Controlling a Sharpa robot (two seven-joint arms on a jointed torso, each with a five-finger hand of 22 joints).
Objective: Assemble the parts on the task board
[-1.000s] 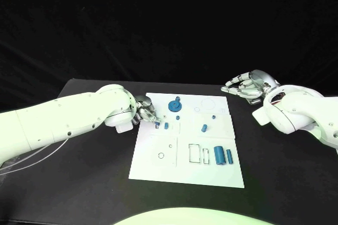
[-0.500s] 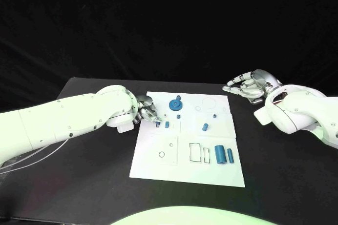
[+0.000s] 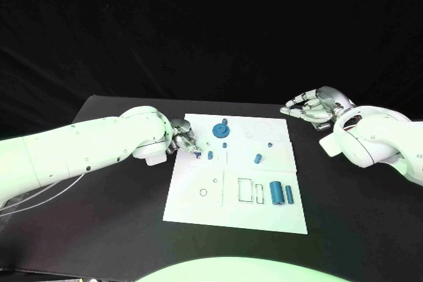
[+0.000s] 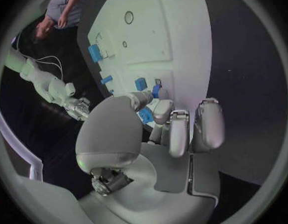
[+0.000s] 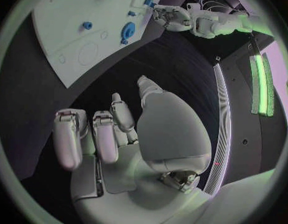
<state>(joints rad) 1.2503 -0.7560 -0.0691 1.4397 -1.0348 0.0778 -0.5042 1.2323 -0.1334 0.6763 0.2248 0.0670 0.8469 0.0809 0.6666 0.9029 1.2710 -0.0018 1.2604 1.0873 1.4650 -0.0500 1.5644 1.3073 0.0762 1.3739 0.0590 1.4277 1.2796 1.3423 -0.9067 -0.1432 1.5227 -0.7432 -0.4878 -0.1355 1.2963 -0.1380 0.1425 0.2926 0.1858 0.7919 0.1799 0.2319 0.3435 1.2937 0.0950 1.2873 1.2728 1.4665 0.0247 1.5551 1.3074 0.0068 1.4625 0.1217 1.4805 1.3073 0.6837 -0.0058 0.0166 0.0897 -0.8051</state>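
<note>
Left hand [image 3: 183,139] rests at the task board's [image 3: 231,204] left edge, fingertips [image 4: 157,107] hiding a small blue part [image 4: 145,116] (grasp cannot be confirmed). Right hand [image 3: 310,108] hovers off-board, fingers curled, empty.

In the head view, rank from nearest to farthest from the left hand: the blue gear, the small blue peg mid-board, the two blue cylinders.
1. Blue gear, far end of the board, beside the left hand.
2. Small blue peg, mid-board.
3. Two blue cylinders, near right part.
</note>
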